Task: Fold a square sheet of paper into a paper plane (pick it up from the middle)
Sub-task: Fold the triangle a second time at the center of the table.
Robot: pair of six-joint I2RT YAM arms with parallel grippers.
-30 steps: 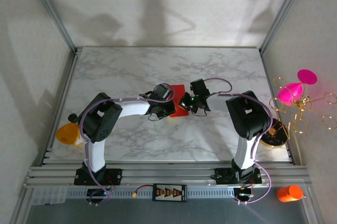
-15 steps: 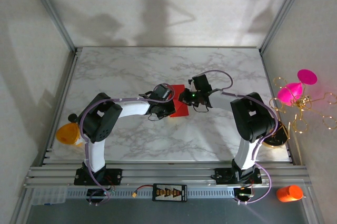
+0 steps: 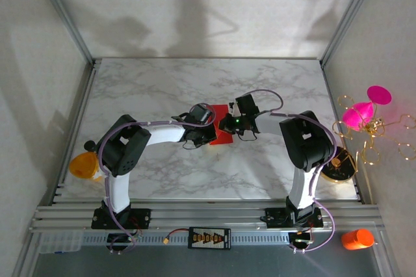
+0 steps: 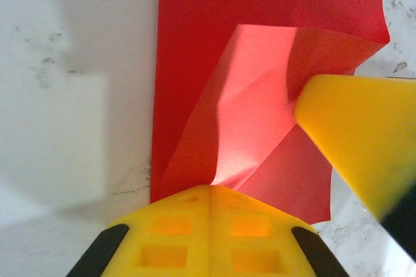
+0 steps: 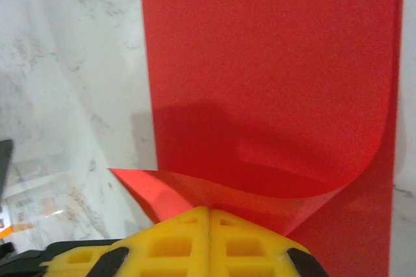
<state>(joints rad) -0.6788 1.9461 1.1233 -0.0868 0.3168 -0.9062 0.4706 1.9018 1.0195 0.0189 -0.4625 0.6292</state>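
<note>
Marble tabletop (image 3: 162, 88) carries the red square sheet of paper (image 3: 223, 136) at its middle; left gripper (image 4: 210, 191) and right gripper (image 5: 209, 212) each pinch a lifted flap (opposite sides); best to draw gently, aligning edges before creasing.

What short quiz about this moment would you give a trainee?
1. True or false: the left hand is shut on a raised flap of the thin red paper sheet.
2. What does the sheet rest on? A) white marble-patterned table B) green cloth C) wooden tray
3. How many hands pinch the sheet?

Key: 1 true. 2 A. 3 two, since the right hand also grips a curled edge.
</note>
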